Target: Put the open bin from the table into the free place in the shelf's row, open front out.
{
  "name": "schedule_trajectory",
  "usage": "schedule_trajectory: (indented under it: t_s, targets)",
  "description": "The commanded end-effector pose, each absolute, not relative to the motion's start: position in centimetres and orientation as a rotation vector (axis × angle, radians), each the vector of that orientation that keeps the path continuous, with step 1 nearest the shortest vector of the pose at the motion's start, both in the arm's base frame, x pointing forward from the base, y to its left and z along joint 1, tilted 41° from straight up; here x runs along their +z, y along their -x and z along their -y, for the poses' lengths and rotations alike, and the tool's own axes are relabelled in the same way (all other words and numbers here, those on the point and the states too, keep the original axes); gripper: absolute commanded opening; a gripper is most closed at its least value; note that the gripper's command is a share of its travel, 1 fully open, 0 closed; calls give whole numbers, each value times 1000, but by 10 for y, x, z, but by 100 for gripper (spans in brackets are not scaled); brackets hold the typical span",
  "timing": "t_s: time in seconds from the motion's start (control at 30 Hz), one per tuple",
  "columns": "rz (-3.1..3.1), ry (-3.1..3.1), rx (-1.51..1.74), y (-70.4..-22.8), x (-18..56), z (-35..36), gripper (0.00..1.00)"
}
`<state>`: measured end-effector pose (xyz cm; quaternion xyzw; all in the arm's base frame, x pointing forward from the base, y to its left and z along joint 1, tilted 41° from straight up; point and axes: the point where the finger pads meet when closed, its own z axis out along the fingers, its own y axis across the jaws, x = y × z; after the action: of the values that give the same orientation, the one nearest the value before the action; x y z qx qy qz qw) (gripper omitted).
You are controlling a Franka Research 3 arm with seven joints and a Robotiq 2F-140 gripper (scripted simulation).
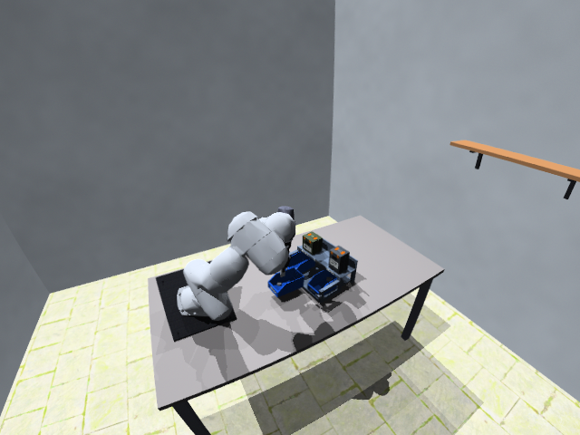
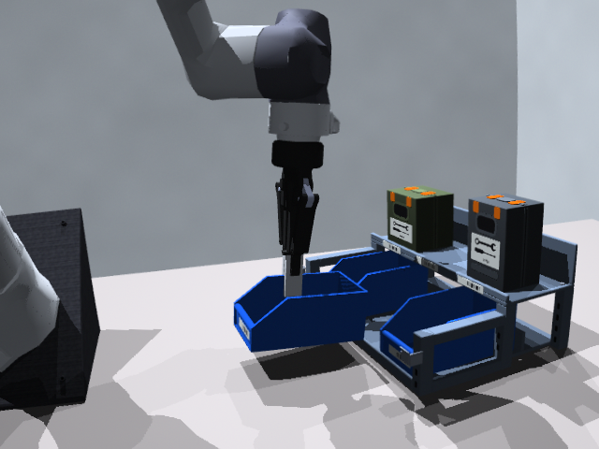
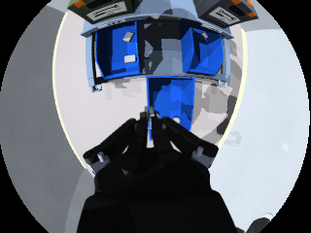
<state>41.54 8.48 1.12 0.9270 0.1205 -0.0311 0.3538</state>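
Grey table carries a shelf. Before its middle gap, between two shelved bins, the blue bin hangs lifted, rear toward the shelf. The gripper, nearly fully closed, pinches the bin's thin side wall, probably to carry it in over the lip.

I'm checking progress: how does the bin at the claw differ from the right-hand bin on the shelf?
The claw's bin is out in front of the rack, by the middle gap; the right bin sits inside, behind the lip. The claw is shut on the first bin's side wall; nothing grips the right bin. The first seems lifted, with shadow beneath; the right bin rests level. Both are blue, open fronts out.
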Motion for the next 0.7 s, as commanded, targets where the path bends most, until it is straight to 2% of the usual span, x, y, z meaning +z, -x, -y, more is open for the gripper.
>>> schedule_trajectory:
  t_s: [0.0, 0.67]
  targets:
    - [-329, -2376, -148, -413, 14, -82, 0]
    - [-305, -2367, -208, -415, 15, -84, 0]
